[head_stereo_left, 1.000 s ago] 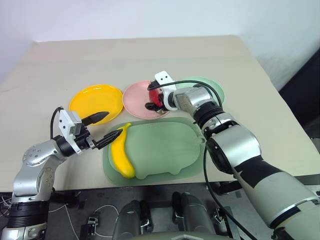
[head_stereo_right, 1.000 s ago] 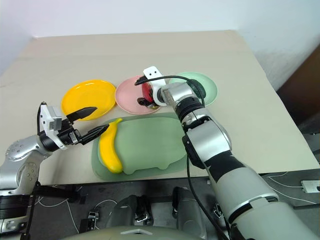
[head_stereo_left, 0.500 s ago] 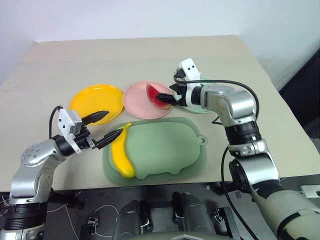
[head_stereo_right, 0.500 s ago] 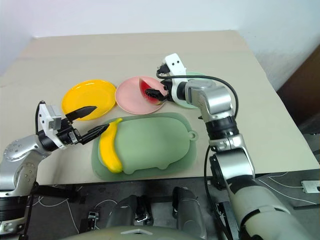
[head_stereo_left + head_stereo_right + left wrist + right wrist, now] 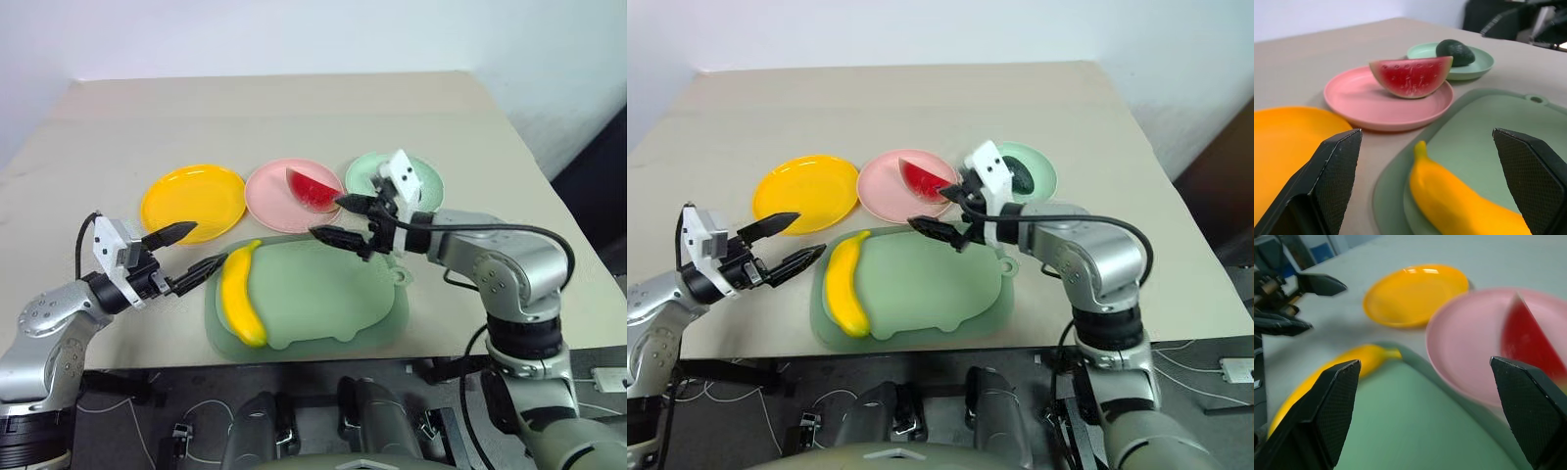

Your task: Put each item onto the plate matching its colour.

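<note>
The red watermelon wedge (image 5: 312, 188) rests on the pink plate (image 5: 276, 202), free of both grippers. A dark avocado (image 5: 1454, 52) sits on the mint green plate (image 5: 432, 177). The yellow banana (image 5: 238, 294) lies along the left side of the large green mat (image 5: 323, 294). The yellow plate (image 5: 192, 201) holds nothing. My right gripper (image 5: 325, 216) hovers open and empty over the mat's far edge, just in front of the pink plate. My left gripper (image 5: 211, 243) is open and empty, beside the banana's upper tip, between the banana and the yellow plate.
The three plates stand in a row behind the mat on a beige table (image 5: 265, 117). The mat's near edge lies close to the table's front edge. Bare tabletop stretches behind the plates and to both sides.
My right gripper has drawn back from the watermelon on the pink plate to the mat's far edge, open, leaving the wedge on the plate. The left gripper has shifted slightly to the left.
</note>
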Motion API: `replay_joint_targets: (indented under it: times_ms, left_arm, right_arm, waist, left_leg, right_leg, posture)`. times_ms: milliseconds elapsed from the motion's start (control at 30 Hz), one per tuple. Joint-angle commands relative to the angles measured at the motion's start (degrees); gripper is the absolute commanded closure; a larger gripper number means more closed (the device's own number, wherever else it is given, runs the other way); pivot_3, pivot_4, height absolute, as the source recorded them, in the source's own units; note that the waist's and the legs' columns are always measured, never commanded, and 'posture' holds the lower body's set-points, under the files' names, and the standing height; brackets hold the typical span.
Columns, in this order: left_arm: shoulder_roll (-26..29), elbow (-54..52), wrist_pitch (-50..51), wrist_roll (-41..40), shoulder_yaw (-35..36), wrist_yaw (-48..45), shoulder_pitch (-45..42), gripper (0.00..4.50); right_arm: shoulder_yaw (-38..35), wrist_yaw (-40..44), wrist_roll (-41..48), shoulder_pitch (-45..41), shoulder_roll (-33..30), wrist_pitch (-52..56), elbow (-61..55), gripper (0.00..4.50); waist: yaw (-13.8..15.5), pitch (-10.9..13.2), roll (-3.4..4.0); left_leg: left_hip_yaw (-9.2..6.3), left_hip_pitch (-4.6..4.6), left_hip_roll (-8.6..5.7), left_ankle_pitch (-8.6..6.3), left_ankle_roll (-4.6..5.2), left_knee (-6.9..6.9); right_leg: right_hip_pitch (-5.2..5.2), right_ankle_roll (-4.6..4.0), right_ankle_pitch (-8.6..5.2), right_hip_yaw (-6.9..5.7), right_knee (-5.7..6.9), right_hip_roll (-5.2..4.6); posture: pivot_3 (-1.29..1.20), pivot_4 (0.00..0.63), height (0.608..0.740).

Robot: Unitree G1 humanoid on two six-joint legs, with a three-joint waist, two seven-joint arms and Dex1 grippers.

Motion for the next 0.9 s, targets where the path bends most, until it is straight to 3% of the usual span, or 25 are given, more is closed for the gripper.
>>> replay_joint_targets:
  times_ms: [33, 300, 567, 900]
  left_arm:
    - [-0.07, -4.79, 0.63, -1.80, 2.27, 0.95, 2.28, 0.00]
    - [-2.27, -13.90, 6.31, -4.14, 3.49, 9.12, 10.17, 0.00]
    - [-5.64, -17.90, 9.10, -3.01, 1.43, 15.93, 13.89, 0.00]
    - [-7.71, -16.87, 12.67, -0.16, -6.45, 21.81, 7.39, 0.00]
  right_arm:
    - [-2.40, 1.40, 1.66, 2.72, -2.67, -3.54, -3.83, 0.01]
    - [-3.85, 8.91, 4.36, 9.75, -8.60, -13.23, -5.60, 0.01]
    - [-3.25, 12.28, 1.87, 15.13, -8.52, -28.23, -5.31, 0.01]
    - [-1.11, 10.42, 0.92, 14.62, -8.62, -29.80, -4.16, 0.01]
  waist:
    - [0.32, 0.00, 0.00]
    - [0.55, 0.01, 0.00]
    - [0.77, 0.01, -0.01]
    - [1.05, 0.01, -0.02]
  left_leg:
    - [0.00, -0.01, 0.00, 0.00, 0.00, 0.00]
    - [-0.08, 0.03, 0.01, -0.01, 0.02, -0.06]
    - [-0.25, 0.08, 0.02, -0.11, 0.19, -0.10]
    - [-0.25, 0.08, 0.01, -0.08, 0.13, -0.09]
  right_leg:
    - [0.00, 0.00, 0.00, 0.00, -0.02, 0.00]
    - [0.12, 0.06, -0.07, -0.03, -0.28, 0.06]
    - [0.44, 0.01, -0.03, -0.20, -0.72, 0.10]
    - [0.44, -0.05, 0.00, -0.20, -0.74, 0.09]
  posture:
    - [0.00, 0.150, 0.696]
    - [0.00, 0.150, 0.696]
    - [0.00, 0.150, 0.696]
    - [0.00, 0.150, 0.696]
